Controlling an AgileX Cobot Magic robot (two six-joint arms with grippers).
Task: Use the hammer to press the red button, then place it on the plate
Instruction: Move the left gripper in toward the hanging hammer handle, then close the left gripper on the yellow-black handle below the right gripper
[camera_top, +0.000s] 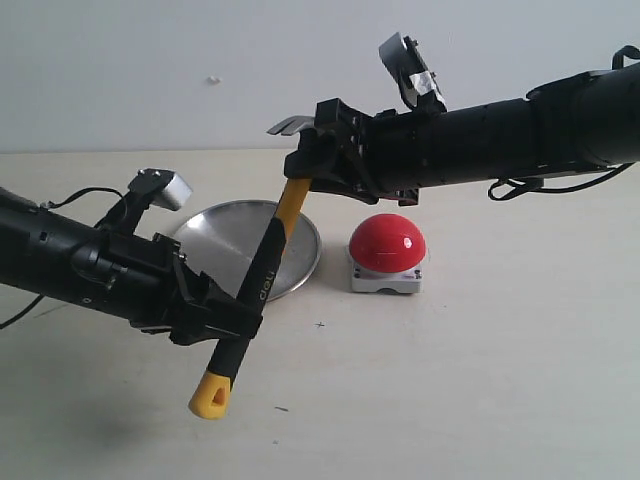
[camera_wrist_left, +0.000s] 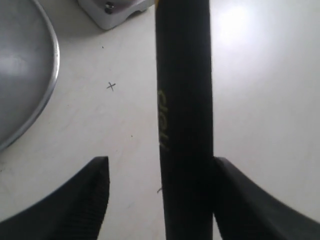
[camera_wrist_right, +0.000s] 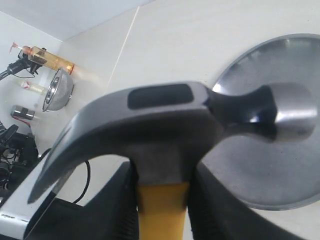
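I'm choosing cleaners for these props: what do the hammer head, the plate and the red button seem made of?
The hammer head: likely steel, dull grey with a polished striking face that glints.
The plate: metal, probably stainless steel or aluminium, judging by its brushed, reflective sheen.
The red button: seemingly glossy plastic, judging by its smooth shine.

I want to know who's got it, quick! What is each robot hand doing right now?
Left gripper: open, with the handle of the hammer between its fingers and a gap on one side.
Right gripper: closed, holding the hammer just under its head.
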